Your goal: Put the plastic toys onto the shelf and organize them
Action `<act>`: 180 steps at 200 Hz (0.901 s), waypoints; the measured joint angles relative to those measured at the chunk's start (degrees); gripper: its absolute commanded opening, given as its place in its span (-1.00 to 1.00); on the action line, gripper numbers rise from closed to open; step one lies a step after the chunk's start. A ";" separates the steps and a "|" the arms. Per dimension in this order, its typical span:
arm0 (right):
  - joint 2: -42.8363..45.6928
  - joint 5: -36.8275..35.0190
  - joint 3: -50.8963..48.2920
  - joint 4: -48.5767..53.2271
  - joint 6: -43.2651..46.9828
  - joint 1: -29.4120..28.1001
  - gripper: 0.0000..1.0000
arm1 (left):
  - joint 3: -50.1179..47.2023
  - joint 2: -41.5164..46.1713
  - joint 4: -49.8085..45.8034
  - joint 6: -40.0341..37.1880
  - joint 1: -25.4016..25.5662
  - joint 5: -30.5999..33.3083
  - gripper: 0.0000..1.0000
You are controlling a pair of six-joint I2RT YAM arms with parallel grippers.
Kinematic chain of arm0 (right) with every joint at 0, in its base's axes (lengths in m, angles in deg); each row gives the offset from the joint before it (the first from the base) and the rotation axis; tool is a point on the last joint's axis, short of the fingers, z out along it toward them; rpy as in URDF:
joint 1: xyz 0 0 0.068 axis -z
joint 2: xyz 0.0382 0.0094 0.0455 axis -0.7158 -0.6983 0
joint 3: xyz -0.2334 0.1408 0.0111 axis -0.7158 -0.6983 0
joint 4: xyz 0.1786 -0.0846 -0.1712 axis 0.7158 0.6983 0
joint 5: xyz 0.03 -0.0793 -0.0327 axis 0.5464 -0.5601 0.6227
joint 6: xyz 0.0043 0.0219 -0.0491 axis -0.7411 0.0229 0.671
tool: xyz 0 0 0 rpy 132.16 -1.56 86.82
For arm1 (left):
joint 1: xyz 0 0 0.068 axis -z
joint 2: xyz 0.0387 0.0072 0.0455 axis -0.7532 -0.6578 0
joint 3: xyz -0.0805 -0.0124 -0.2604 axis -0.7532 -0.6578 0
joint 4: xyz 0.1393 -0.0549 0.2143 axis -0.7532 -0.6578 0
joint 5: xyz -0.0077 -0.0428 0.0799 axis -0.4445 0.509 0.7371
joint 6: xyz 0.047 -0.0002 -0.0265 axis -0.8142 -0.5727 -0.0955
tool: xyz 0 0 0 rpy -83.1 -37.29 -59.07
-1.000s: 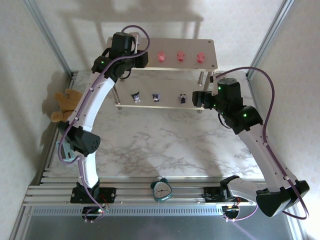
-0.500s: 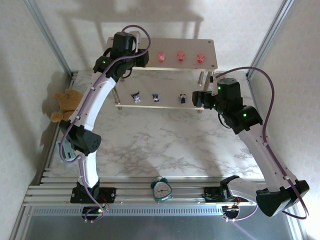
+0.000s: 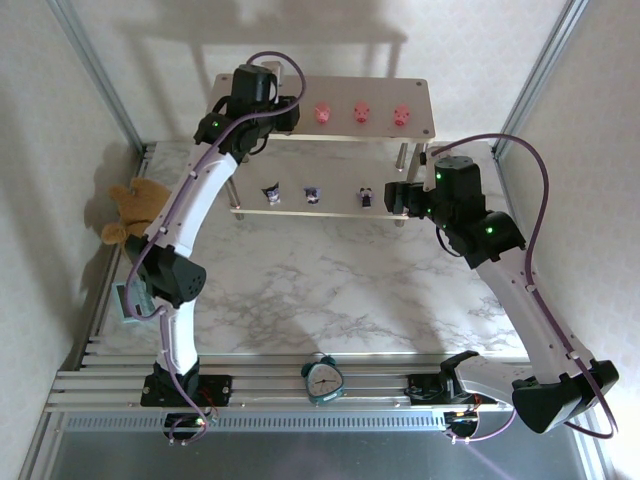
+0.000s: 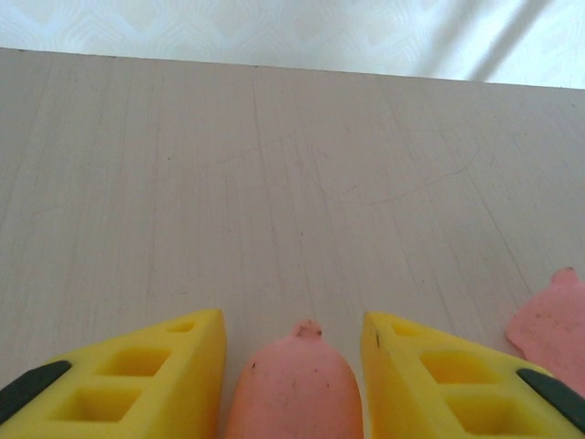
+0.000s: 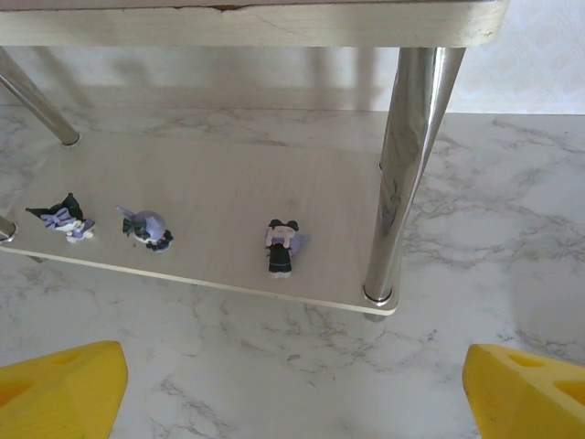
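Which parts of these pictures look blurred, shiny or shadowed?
Left wrist view: the pink toy, near the lens, is soft and out of focus. Right wrist view: the silver shelf leg carries bright reflections, while the dark figurines look sharp. Top external view: the shelf throws a shadow on the back wall.

Two-tier shelf (image 3: 415, 95): beige boards on thin silver legs, upright on the marble.

On the top board, three pink pigs (image 3: 361, 112) in an evenly spaced row.

Over that same board, a fourth pig (image 4: 292, 393), pinched between the yellow fingers of the left gripper (image 4: 292, 320).

On the lower board, three dark purple figurines (image 5: 281, 245) in a row, apart from each other.
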 measured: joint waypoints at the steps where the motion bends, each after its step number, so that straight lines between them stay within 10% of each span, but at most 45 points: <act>1: 0.00 0.00 0.00 0.00 0.00 0.00 0.90 | 0.00 -0.02 0.04 0.00 0.00 0.02 -0.13; 180: 0.00 0.02 0.00 -0.02 -0.46 0.00 0.90 | -0.02 -0.96 5.68 -1.07 0.57 1.31 -0.08</act>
